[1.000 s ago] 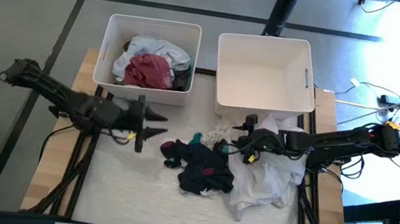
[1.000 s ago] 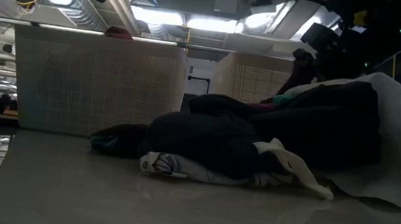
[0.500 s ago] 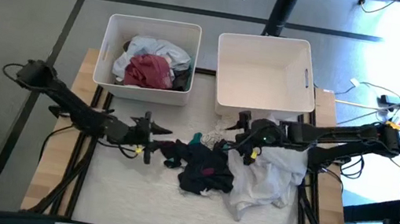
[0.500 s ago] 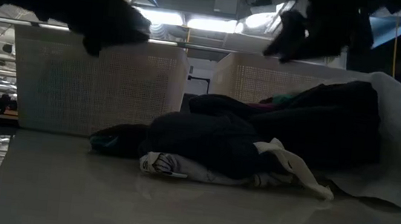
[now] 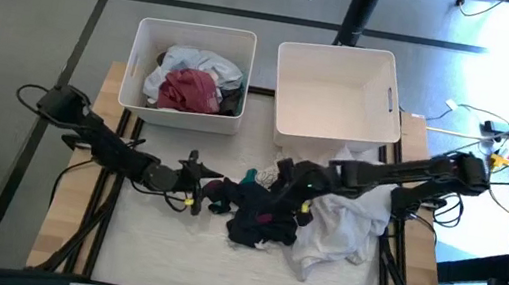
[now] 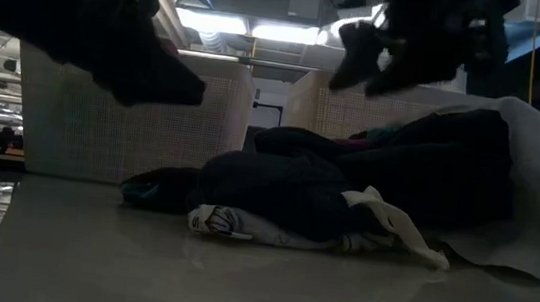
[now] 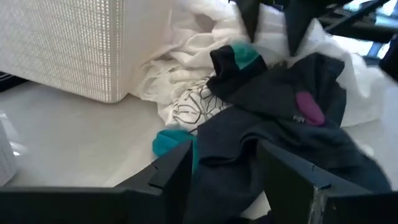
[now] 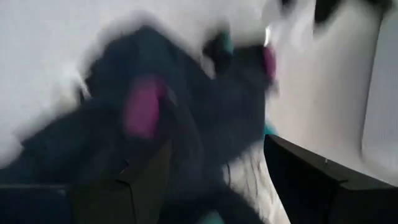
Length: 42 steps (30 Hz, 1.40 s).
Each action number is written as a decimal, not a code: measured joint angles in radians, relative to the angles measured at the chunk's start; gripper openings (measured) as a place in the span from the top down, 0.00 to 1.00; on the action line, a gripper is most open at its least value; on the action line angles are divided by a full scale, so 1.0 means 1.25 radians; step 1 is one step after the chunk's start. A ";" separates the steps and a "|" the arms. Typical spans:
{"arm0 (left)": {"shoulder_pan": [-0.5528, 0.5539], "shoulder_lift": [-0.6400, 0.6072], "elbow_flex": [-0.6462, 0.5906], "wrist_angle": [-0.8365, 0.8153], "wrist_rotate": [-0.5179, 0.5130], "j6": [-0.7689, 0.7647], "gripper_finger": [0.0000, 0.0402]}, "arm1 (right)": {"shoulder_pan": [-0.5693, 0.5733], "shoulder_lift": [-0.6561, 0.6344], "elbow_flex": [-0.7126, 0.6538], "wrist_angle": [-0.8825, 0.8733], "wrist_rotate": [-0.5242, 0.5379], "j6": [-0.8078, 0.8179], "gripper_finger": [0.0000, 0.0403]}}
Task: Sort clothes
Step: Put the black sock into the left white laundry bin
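The clothes lie in a heap on the table's middle: a dark garment (image 5: 259, 216) with magenta patches, a white garment (image 5: 338, 226), a patterned white piece (image 7: 193, 99) and teal bits (image 7: 171, 140). My left gripper (image 5: 211, 185) hangs open, well above the table at the dark garment's left end (image 7: 230, 143), which lies ahead of and between its fingers (image 7: 224, 180). My right gripper (image 5: 280, 189) hovers open over the heap's far side, tipped downward above the dark garment (image 8: 186, 118). In the low view both grippers, left (image 6: 191, 87) and right (image 6: 369, 71), are clear of the heap.
The left white bin (image 5: 181, 111) at the far edge holds maroon, white and grey clothes. The right white bin (image 5: 333, 124) stands beside it with nothing showing inside. Bare tabletop (image 5: 158, 244) lies near and left of the heap.
My left gripper has come down and gone toward the table's right, up to the dark garment's left end. My right gripper has gone toward the table's left over the heap and tipped further downward. The clothes have not moved.
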<state>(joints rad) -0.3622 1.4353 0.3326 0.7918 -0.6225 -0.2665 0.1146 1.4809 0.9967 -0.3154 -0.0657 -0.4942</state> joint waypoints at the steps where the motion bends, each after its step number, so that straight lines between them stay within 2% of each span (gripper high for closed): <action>1: 0.000 0.000 0.000 -0.005 0.000 0.007 0.58 | -0.002 0.021 0.020 -0.044 0.031 0.000 0.36; 5: 0.000 0.000 0.000 -0.024 -0.001 -0.002 0.58 | -0.004 0.091 0.107 -0.237 0.146 0.000 0.36; 10: 0.000 -0.002 0.000 -0.060 -0.001 -0.047 0.58 | -0.008 0.157 0.160 -0.336 0.156 -0.004 0.43; 13: 0.000 -0.002 0.000 -0.077 -0.001 -0.064 0.58 | -0.008 0.166 0.167 -0.332 0.141 -0.013 0.54; 19: 0.000 -0.002 0.000 -0.083 -0.001 -0.075 0.58 | -0.008 0.155 0.171 -0.320 0.164 -0.052 0.89; 21: 0.000 -0.002 0.000 -0.082 -0.001 -0.074 0.58 | -0.008 0.151 0.191 -0.334 0.171 -0.062 0.96; 28: 0.000 -0.002 0.000 -0.087 0.000 -0.068 0.58 | -0.008 0.148 0.325 -0.335 0.214 -0.144 0.91; 34: -0.014 -0.002 0.000 -0.109 0.000 -0.097 0.58 | -0.014 0.147 0.474 -0.288 0.383 -0.301 0.98; 37: -0.033 -0.002 0.000 -0.137 0.000 -0.143 0.58 | -0.031 0.146 0.523 -0.198 0.424 -0.387 0.97; 42: -0.068 -0.002 0.000 -0.181 0.000 -0.204 0.58 | -0.092 0.146 0.534 0.042 0.411 -0.521 0.93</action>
<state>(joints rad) -0.4475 1.4330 0.3328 0.5656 -0.6220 -0.5219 0.0001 1.6633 1.6646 -0.2632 0.4486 -1.1453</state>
